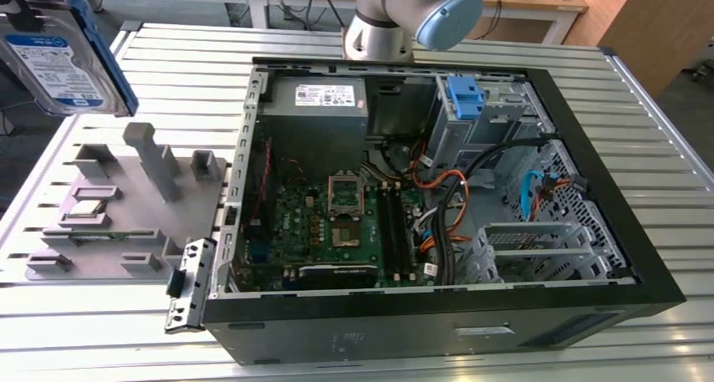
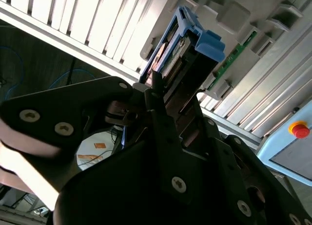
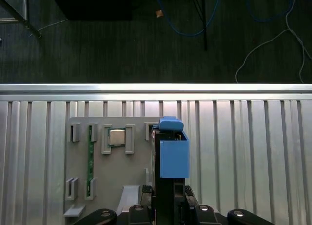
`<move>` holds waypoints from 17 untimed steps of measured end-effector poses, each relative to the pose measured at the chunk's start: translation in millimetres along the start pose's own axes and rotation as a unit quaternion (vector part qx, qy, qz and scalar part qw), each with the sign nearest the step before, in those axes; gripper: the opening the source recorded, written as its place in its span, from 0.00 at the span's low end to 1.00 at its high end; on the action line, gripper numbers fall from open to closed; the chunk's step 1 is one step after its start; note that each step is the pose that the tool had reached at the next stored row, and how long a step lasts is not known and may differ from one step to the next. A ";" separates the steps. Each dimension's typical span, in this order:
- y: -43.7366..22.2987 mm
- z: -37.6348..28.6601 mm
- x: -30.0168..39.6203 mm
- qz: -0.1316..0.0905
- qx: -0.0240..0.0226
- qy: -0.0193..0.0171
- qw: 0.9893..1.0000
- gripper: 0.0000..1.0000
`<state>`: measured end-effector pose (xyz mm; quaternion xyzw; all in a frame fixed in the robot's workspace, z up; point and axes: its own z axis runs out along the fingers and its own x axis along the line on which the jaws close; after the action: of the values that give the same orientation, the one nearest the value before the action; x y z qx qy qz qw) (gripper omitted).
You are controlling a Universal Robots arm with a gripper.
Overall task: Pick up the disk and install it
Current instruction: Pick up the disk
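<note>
Ribbed aluminium counter [image 3: 243, 152] lies below me, with dark floor [image 3: 122, 39] past its edge. My tool [image 3: 167, 194] is pinching the disk [image 3: 173, 159]. In both wrist views its black fingers [image 2: 157, 108] press on the disk's two flat faces, and the blue carrier frame [image 2: 207, 42] sticks out beyond the tips. I hold the disk on edge, lifted clear of the counter, over one side of a grey holder plate [image 3: 112, 181]. A square chip [image 3: 117, 137] and a green memory stick [image 3: 90, 156] sit in that plate's slots.

In the exterior view the disk, its label toward the camera, hangs at about ten o'clock from the open computer case [image 1: 624, 231]. The plate lies at nine o'clock, just beside the case wall. Inside the case a grey power-supply box [image 1: 318, 98] sits toward eleven o'clock, a lone blue bracket [image 1: 463, 98] toward one o'clock, and the motherboard [image 1: 334, 223] on its floor. My arm's base [image 1: 396, 18] stands on the counter at twelve o'clock, behind the case.
</note>
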<state>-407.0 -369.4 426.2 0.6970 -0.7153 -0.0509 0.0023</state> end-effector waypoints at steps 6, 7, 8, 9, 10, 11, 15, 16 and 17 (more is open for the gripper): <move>0.8 -10.6 -0.7 0.000 0.000 0.000 1.000 0.35; 1.0 -13.2 -0.9 0.000 0.000 0.000 1.000 0.35; 1.2 -15.9 -1.1 0.000 0.000 0.000 1.000 0.35; 1.4 -18.6 -1.3 0.000 0.000 0.000 1.000 0.35; 1.7 -21.5 -1.5 0.000 0.000 0.000 1.000 0.35; 1.9 -24.5 -1.7 0.000 0.000 0.000 1.000 0.35; 2.9 -37.4 -2.5 0.000 0.000 0.000 1.000 0.35; 3.1 -40.5 -2.7 0.000 0.000 0.000 1.000 0.35; 3.3 -43.7 -3.0 0.000 0.000 0.000 1.000 0.35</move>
<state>-407.0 -369.5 470.1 0.6970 -0.7153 -0.0509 0.0022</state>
